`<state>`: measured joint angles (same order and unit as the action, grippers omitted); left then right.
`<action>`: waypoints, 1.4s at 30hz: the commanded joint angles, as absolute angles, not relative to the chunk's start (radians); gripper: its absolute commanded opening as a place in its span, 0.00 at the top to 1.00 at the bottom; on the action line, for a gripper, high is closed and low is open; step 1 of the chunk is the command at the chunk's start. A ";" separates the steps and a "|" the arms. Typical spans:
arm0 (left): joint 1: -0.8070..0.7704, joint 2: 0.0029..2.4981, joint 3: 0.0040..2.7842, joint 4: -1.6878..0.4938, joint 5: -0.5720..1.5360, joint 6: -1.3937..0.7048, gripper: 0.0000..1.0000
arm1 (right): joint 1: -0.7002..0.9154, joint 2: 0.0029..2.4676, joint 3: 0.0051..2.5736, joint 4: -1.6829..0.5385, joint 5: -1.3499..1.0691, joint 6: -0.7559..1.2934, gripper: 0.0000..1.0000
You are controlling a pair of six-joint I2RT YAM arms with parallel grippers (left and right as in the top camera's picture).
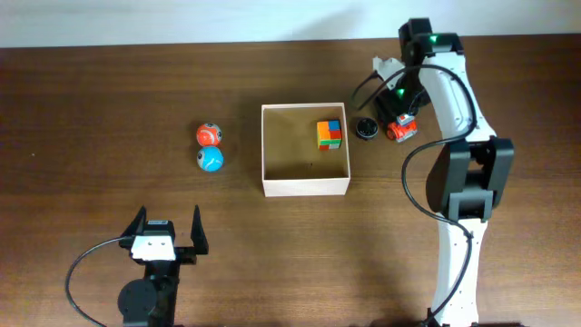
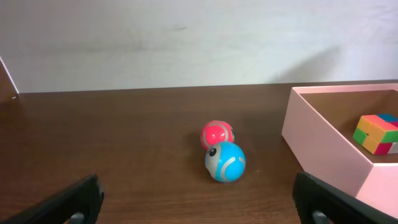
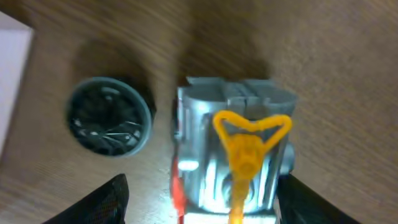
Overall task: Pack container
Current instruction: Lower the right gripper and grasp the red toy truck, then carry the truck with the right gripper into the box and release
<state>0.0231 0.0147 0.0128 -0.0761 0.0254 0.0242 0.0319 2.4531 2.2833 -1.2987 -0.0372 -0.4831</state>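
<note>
The container point(image 1: 305, 187) is a square white-walled box with a tan floor at the table's middle; it also shows in the left wrist view point(image 2: 323, 149). A multicoloured cube point(image 1: 329, 133) lies inside at the back right. A red ball point(image 1: 209, 134) and a blue ball point(image 1: 210, 160) touch each other to its left. My right gripper point(image 3: 205, 208) is open, its fingers on either side of a grey and red toy vehicle with a yellow hook point(image 3: 233, 143) point(image 1: 400, 130), right of the container. My left gripper point(image 1: 168, 232) is open and empty near the front edge.
A black round disc with a grey rim point(image 3: 109, 116) lies between the toy vehicle and the container's right wall point(image 1: 366, 129). The right arm's base stands at the front right point(image 1: 458, 272). A pale wall runs behind the table.
</note>
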 commanded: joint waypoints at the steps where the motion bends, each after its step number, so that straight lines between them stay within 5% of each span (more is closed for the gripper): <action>1: 0.029 0.006 0.009 -0.081 0.022 0.039 0.01 | 0.020 2.464 2.259 -1.278 -0.010 -0.493 0.30; 6: 0.029 0.006 0.009 -0.081 0.022 0.039 0.01 | 0.019 2.464 2.259 -1.270 -0.011 -0.493 0.31; 14: 0.029 0.006 0.009 -0.081 0.022 0.039 0.01 | 0.019 2.464 2.259 -1.271 -0.013 -0.461 0.70; 22: 0.029 0.006 0.009 -0.081 0.022 0.039 0.01 | 0.043 2.461 2.383 -1.409 0.012 -0.376 0.76; 31: 0.029 0.006 0.009 -0.081 0.022 0.039 0.01 | 0.168 2.456 2.798 -1.699 0.018 -0.233 0.76; 42: 0.029 0.006 0.009 -0.081 0.022 0.039 0.01 | 0.394 2.392 2.796 -1.699 -0.024 0.151 0.71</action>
<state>0.0231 0.0147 0.0128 -0.0761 0.0254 0.0242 0.3473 2.4298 2.7995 -1.6928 0.0124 0.0063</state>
